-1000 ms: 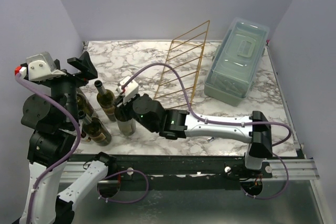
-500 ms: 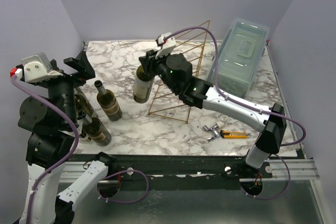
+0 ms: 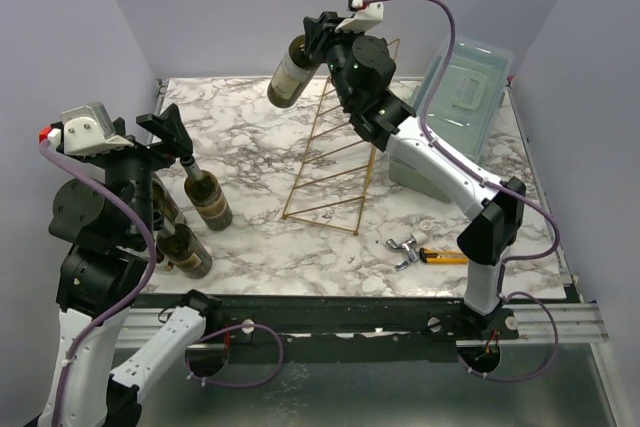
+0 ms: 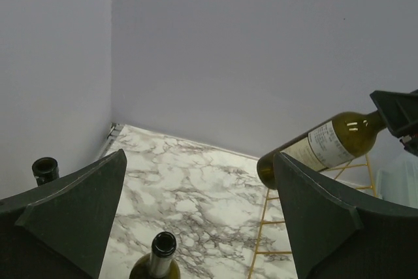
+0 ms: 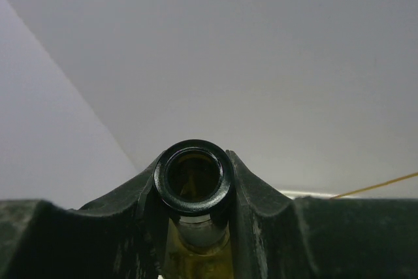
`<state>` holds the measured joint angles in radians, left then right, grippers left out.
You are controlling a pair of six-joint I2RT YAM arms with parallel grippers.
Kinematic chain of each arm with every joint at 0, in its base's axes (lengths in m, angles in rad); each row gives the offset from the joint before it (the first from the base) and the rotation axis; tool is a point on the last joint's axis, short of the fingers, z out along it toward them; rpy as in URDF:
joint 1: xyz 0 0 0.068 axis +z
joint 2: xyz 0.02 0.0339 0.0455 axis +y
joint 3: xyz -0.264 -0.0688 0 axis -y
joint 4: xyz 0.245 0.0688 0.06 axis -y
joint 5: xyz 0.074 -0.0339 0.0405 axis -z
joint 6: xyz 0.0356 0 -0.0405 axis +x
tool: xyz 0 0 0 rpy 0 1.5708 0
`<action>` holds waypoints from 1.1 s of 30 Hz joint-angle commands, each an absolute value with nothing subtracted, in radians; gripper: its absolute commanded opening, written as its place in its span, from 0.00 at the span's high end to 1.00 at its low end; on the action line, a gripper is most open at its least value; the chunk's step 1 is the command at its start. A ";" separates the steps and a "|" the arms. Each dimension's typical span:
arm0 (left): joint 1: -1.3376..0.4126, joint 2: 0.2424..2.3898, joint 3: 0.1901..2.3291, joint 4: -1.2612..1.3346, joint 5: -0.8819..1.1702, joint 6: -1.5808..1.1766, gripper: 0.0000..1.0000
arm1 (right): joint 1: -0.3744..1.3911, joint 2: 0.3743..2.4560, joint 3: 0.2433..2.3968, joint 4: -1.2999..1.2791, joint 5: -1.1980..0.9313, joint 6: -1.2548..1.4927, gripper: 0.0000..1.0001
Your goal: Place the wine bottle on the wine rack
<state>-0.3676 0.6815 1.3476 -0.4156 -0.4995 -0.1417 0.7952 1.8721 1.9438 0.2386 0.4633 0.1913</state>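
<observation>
Right gripper (image 3: 319, 35) grips wine bottle (image 3: 290, 77); neck mostly hidden.

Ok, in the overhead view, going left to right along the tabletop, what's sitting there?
standing bottles → wine rack → pale blue box

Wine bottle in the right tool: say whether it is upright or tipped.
Tipped: the wine bottle slants in mid-air, base lowest, neck clamped in the right tool.
</observation>
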 commanded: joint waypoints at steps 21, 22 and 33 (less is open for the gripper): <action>-0.389 0.796 1.321 -0.414 -0.489 -0.125 0.05 | 0.414 2.242 2.402 0.299 0.390 0.444 0.99; -0.390 0.804 1.322 -0.414 -0.490 -0.123 0.05 | 0.404 2.259 2.411 0.302 0.384 0.453 0.99; -0.391 0.860 1.328 -0.382 -0.499 -0.121 0.05 | 0.329 2.366 2.470 0.311 0.362 0.490 0.99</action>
